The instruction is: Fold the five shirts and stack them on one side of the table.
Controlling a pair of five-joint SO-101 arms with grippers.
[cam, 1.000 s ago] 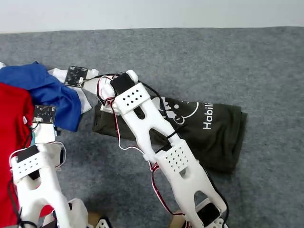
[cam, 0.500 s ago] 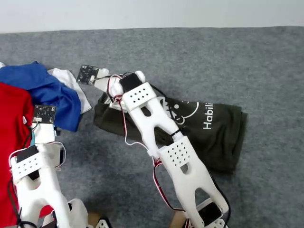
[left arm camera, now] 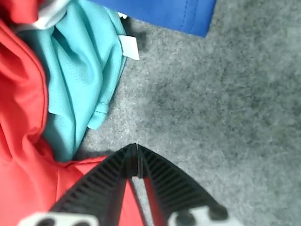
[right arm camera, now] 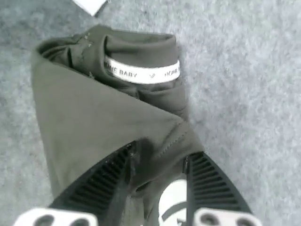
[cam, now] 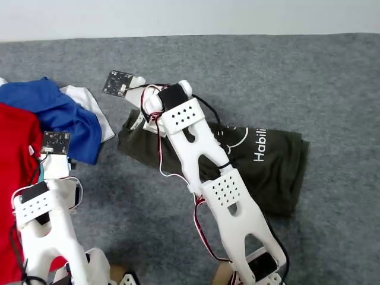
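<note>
One olive shirt (right arm camera: 94,117) sits under part-open right gripper (right arm camera: 160,154), left gripper (left arm camera: 137,149) pressed together near one teal shirt (left arm camera: 80,70).

A grey, felt-like cover (cam: 119,196) lies over all of the table (cam: 332,71) that shows, its nap speckled and faintly mottled. Along the far edge it meets a pale, plain band (cam: 190,18), wall or backboard, which one cannot be told. At the near edge two small brown patches (cam: 221,276) peek out, well apart, too little showing to name them. Close up in both wrist views, the cover looks coarse and fibrous
</note>
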